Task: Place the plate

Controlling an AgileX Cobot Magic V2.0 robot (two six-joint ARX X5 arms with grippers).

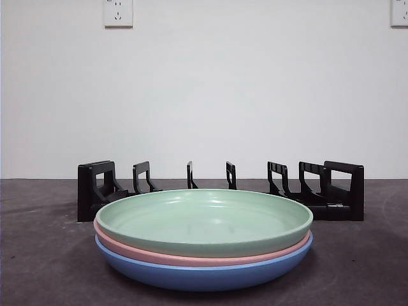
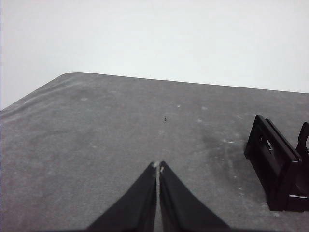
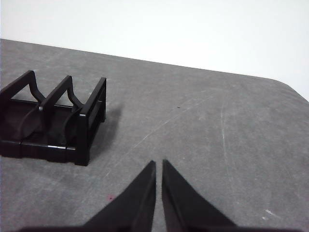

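Three plates are stacked in the front view, near the camera: a green plate on top, a pink plate under it and a blue plate at the bottom. Behind them stands a black slotted dish rack, empty. Its ends also show in the left wrist view and the right wrist view. My left gripper is shut and empty over bare table. My right gripper is shut and empty beside the rack's end. Neither arm shows in the front view.
The table is a grey mat against a white wall. Two wall sockets sit high on the wall. The table's rounded corners show in both wrist views.
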